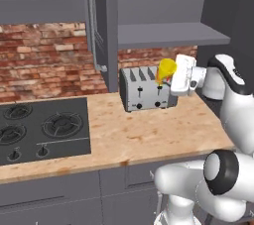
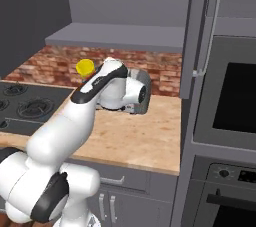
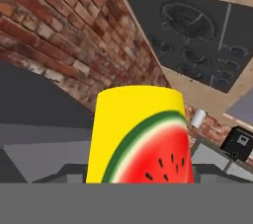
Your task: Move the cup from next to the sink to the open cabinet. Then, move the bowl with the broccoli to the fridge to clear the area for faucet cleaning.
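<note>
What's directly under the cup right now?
The cup is held in the tool above the bare counter in front of the toaster. The arm hides the toaster's right end.

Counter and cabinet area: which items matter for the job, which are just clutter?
Job:
cup, yellow, held in the gripper above the counter
open cabinet, shelf above the toaster

Lying about:
toaster
stove
oven
</note>
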Controlling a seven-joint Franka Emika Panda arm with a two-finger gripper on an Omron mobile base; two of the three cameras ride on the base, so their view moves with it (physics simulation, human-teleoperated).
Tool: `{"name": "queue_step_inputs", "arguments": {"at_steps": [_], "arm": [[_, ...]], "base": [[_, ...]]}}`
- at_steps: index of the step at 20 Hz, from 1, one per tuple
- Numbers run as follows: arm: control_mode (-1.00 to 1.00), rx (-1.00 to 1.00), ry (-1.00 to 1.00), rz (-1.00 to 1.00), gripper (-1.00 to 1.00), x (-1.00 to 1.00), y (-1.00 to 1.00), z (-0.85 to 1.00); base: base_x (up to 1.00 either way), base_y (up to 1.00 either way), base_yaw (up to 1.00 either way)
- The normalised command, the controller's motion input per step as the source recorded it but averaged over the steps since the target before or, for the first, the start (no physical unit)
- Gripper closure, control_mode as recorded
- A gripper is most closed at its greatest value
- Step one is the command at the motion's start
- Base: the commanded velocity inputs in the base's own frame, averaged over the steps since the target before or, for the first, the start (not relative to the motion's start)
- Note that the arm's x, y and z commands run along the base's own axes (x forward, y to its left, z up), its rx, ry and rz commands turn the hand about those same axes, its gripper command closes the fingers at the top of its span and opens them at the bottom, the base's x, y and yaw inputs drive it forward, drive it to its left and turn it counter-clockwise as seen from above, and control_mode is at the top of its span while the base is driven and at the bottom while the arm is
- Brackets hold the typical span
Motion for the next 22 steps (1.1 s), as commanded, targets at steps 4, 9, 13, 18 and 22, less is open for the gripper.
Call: {"name": "queue_step_inputs", "arguments": {"at_steps": [4, 9, 13, 18, 22], "arm": [[-1.0, 0.04, 0.04, -0.29, 1.0, 0.08, 0.0, 1.0], [-1.0, 0.07, 0.11, -0.28, 1.0, 0.17, 0.0, 1.0], [-1.0, 0.18, 0.14, -0.27, 1.0, 0.0, -0.08, 1.0], [-1.0, 0.15, 0.16, -0.14, 1.0, 0.12, -0.12, 0.55], [-1.0, 0.14, 0.19, 0.0, 1.0, 0.09, -0.36, -0.05]], "base": [[0.0, 0.0, 0.0], [0.0, 0.0, 0.0], [0.0, 0.0, 0.0], [0.0, 0.0, 0.0], [0.0, 0.0, 0.0]]}}
